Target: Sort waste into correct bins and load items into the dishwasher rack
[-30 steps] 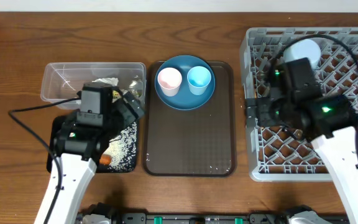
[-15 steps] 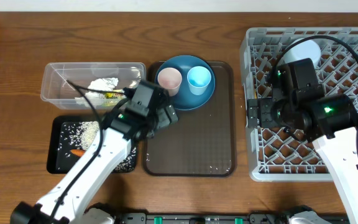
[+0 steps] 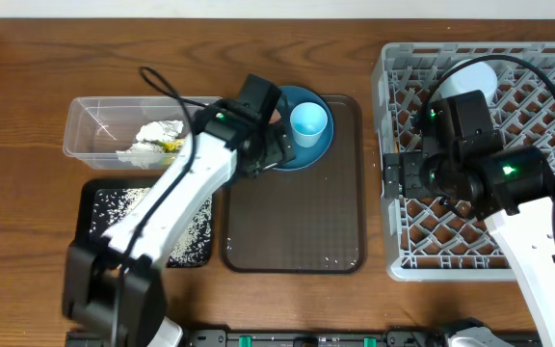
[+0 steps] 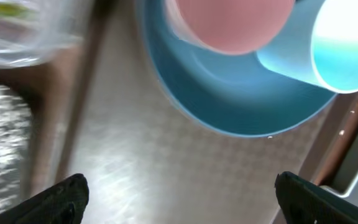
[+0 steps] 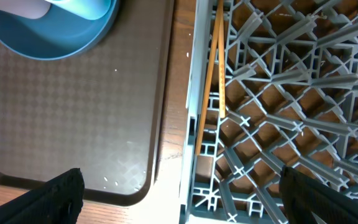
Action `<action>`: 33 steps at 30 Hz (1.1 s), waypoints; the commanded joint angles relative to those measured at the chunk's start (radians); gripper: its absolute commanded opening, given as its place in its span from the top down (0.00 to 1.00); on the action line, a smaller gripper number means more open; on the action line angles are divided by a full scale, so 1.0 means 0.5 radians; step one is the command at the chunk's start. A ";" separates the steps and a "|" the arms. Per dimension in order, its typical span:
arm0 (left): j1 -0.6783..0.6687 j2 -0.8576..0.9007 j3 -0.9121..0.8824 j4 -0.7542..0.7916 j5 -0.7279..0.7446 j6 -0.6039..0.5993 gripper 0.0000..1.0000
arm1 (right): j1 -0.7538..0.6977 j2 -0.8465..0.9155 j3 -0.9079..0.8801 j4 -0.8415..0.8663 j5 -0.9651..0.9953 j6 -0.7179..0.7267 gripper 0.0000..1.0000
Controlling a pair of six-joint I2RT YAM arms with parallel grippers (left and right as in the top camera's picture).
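The blue plate [image 3: 318,152] sits at the back of the brown tray and holds the pink cup [image 3: 275,114] and the light-blue cup [image 3: 309,122]. My left gripper [image 3: 266,159] is open and empty just in front of the plate. In the left wrist view its fingers [image 4: 188,202] hover over the tray, with the pink cup [image 4: 232,25], light-blue cup [image 4: 334,50] and plate [image 4: 241,106] ahead. My right gripper [image 3: 393,178] is open and empty over the left edge of the dishwasher rack [image 3: 538,145]. The right wrist view shows the gripper [image 5: 191,199] near the chopsticks [image 5: 209,81], which lie in the rack [image 5: 278,93]. The bowl [image 3: 470,72] is in the rack.
The clear tub [image 3: 94,120] holds the white napkin [image 3: 152,133] and the wrapper [image 3: 169,146]. The black tray [image 3: 99,207] holds rice [image 3: 128,200]; my left arm crosses it and no carrot shows. The brown tray [image 3: 292,222] is bare in front of the plate.
My left arm has swung right, from over the black tray to the front of the blue plate. The right arm has not moved.
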 commanded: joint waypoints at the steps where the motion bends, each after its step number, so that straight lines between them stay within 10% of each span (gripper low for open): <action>1: -0.037 0.134 0.027 0.105 0.148 -0.009 0.00 | -0.005 0.003 0.005 -0.001 0.005 0.023 0.01; 9: -0.067 0.337 0.027 0.255 0.146 -0.226 0.39 | -0.005 0.002 0.005 -0.001 0.005 0.023 0.01; 22: -0.067 0.532 0.018 0.320 0.088 -0.291 0.51 | -0.005 0.003 0.005 -0.001 0.005 0.023 0.01; 26: -0.070 0.537 0.018 0.318 0.098 -0.291 0.91 | -0.005 0.003 0.005 -0.001 0.005 0.022 0.01; 33: -0.091 0.536 0.018 0.259 0.242 -0.291 0.94 | -0.005 0.002 0.005 -0.001 0.005 0.022 0.01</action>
